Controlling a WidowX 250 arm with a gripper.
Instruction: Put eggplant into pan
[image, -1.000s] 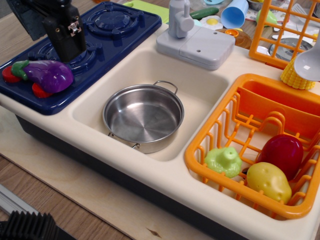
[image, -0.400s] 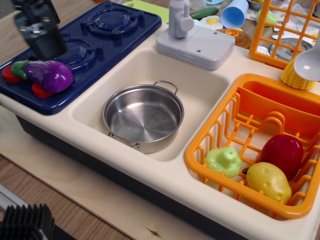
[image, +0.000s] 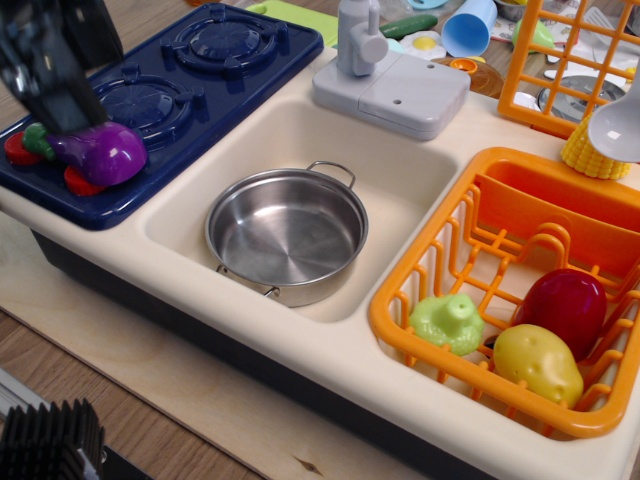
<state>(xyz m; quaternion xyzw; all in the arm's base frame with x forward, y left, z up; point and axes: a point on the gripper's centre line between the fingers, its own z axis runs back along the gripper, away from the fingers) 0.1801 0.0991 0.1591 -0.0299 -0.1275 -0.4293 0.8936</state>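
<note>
eggplant (image: 100, 153): glossy purple plastic toy, plump rounded body with a bright highlight on top, green stem cap at its left end mostly visible below the gripper. It lies on its side at the front left of the dark blue toy stove (image: 210, 70), between two red knobs (image: 80, 182), one at the stem end and one just under its body

gripper (image: 62, 118): black, motion-blurred, comes in from the top left corner and sits directly over the stem end of the eggplant, overlapping it in this view. Can't tell whether the jaws are apart or closed, or whether they touch the eggplant; too blurred

pan (image: 287, 235): round, shallow, shiny stainless steel, flat bottom, wire loop handles at the back right and the front. Nothing inside it. It sits in the cream sink basin (image: 400, 175), to the right of the stove and well apart from the eggplant

Other stuff:
- grey toy faucet (image: 390, 80) behind the basin
- orange dish rack (image: 520, 290) on the right, holding a dark red rounded vegetable (image: 567, 305), a yellow potato-like piece (image: 537, 362) touching it in front, and a light green piece (image: 448, 322) to their left
- corn cob (image: 592, 150) at the rack's back edge, under a grey spoon (image: 620, 122)
- blue cup (image: 468, 26) lying on its side, toy fried egg (image: 423, 44) and a green cucumber-like piece (image: 408, 25) at the back

Whole set sits on a light wood board (image: 200, 400)
</note>
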